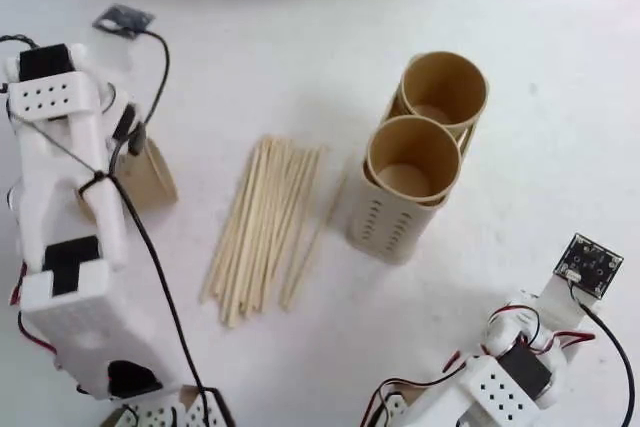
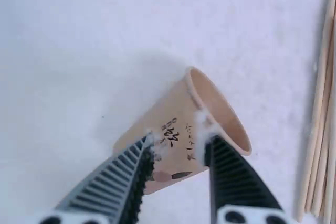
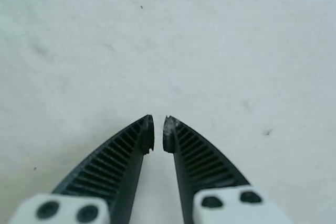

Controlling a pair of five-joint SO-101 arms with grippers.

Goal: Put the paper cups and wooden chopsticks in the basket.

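Showing task part-done: two paper cups (image 1: 405, 179) stand in basket (image 1: 385, 225); third cup (image 2: 176, 124) lies sideways on tabletop (image 1: 300, 57) under left tool (image 2: 178, 139), spread over its wall, apparently not yet pinching. Loose chopsticks (image 1: 262, 227) lie btw. them; right tool (image 3: 158, 132) nearly pressed together, empty.

**Arrangement of items on the desk, seen from above**

The wooden chopsticks (image 1: 262, 232) lie in a loose bundle at the centre of the desk (image 1: 300, 47). Just to their right is the basket (image 1: 385, 217), with the nearer cup (image 1: 412, 159) and the farther cup (image 1: 443, 92) in it. Well to the left, a third paper cup (image 1: 152, 177) lies on its side beneath the left end effector (image 2: 178, 136). The right end effector (image 3: 158, 129) hangs over bare desk.
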